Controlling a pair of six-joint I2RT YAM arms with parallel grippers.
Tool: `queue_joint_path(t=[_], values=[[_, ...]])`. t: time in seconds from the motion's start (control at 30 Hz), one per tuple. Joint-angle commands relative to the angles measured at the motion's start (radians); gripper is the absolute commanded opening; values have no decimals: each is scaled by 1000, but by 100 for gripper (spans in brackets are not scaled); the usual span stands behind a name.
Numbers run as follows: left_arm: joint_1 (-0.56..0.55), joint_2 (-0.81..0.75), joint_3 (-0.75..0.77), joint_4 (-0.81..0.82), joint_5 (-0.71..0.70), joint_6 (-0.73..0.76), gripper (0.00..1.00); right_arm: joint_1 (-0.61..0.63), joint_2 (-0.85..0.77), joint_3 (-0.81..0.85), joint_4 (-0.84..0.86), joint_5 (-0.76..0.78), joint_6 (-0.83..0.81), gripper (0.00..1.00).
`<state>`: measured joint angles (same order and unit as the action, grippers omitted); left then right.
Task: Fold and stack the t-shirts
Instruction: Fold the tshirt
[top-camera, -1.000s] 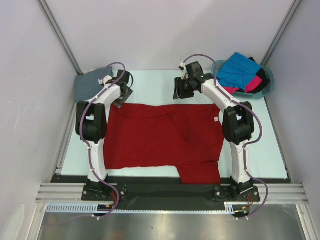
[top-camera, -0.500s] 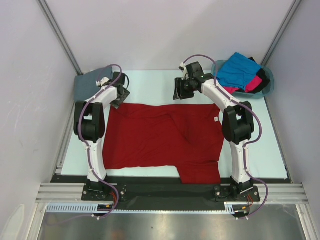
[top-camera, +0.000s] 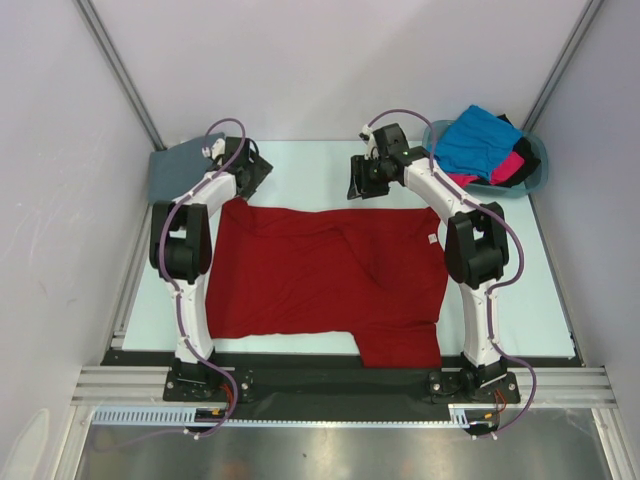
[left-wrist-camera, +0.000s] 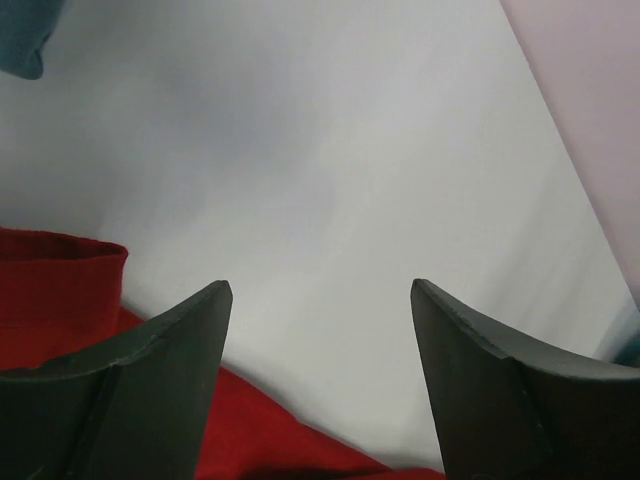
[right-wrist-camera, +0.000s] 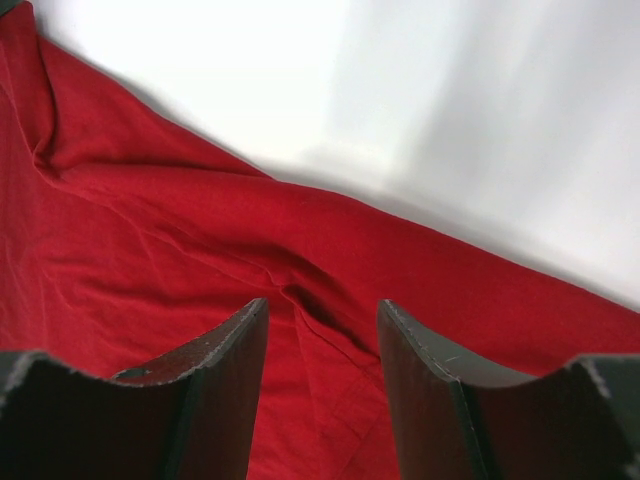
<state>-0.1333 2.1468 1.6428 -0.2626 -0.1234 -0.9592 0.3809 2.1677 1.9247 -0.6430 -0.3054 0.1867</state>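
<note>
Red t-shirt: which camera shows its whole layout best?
Top external: the red t-shirt lies spread on the table, nearly its full outline visible. Left wrist catches only a hemmed corner; right wrist shows a creased stretch along one edge.

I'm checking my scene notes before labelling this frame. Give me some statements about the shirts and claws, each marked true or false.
1. The red t-shirt lies spread on the table. True.
2. The grey t-shirt is in the basket. False: it lies on the table's far left corner.
3. The left claw grips red cloth. False: its jaws stand open with nothing between them.
4. The blue t-shirt sits in the basket. True.
</note>
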Motion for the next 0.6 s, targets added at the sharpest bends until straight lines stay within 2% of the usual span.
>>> queue_joint_path(t=[0.0,0.13,0.57], values=[[6,-27,29,52,14,14,79,-7,7,31,2,-24,0,53],[9,31,92,-13,18,-3,78,-8,6,31,2,-23,0,53],[8,50,92,-158,-90,17,77,-8,-9,23,-1,-32,5,53]])
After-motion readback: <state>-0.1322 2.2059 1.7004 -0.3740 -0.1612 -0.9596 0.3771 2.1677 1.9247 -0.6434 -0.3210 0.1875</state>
